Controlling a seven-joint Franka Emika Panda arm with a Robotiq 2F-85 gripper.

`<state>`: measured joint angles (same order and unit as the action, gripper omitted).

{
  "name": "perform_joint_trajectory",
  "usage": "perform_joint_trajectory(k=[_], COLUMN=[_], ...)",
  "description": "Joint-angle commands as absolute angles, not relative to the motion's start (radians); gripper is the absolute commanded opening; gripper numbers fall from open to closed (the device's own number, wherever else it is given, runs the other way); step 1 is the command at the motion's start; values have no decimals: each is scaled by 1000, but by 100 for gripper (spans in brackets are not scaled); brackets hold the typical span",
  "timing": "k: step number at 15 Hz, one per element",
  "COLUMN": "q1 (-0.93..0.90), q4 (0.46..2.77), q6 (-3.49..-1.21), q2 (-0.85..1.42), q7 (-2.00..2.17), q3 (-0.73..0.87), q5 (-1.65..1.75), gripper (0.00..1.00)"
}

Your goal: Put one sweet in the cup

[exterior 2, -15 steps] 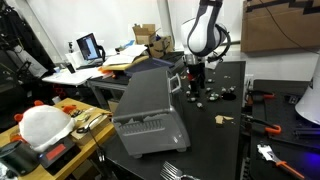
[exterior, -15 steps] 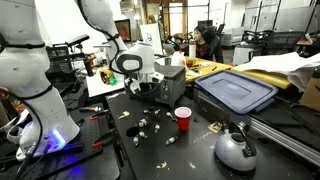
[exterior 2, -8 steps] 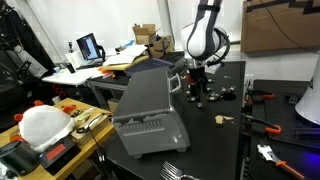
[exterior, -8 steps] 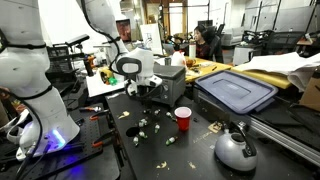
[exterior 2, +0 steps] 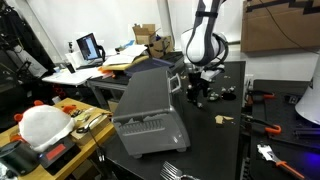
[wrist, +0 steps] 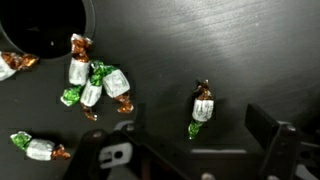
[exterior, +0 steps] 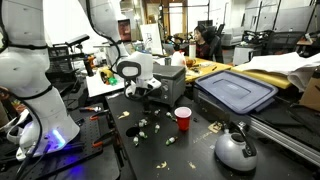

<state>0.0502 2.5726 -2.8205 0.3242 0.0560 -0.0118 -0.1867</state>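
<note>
The cup is red and stands upright on the dark table, near the middle in an exterior view. Nothing touches it, and I cannot see into it. To its left, the gripper hangs low over the table, well apart from the cup. Small sweets lie loose on the table between the gripper and the cup. To the right of the cup, and nearer the front, sits the silver kettle. Behind the kettle lies a big blue lid.

In the wrist view, a lone wrapped sweet lies at the far left, down low. Next comes a little bunch of sweets, touching each other, with green and brown twisted ends. Further right, a single sweet lies by itself on the table. At the bottom, the two black fingers come into the picture. The jaws are wide apart, and they hold nothing.
</note>
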Motion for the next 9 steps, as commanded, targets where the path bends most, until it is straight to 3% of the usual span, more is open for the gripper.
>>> perform_joint_trajectory(k=[1, 9], q1=[33, 33], q4=[2542, 2510], q6=[-2876, -2872], q2=[379, 419], q7=[134, 188], q3=[-2, 1], q5=[-199, -203], gripper=[100, 100])
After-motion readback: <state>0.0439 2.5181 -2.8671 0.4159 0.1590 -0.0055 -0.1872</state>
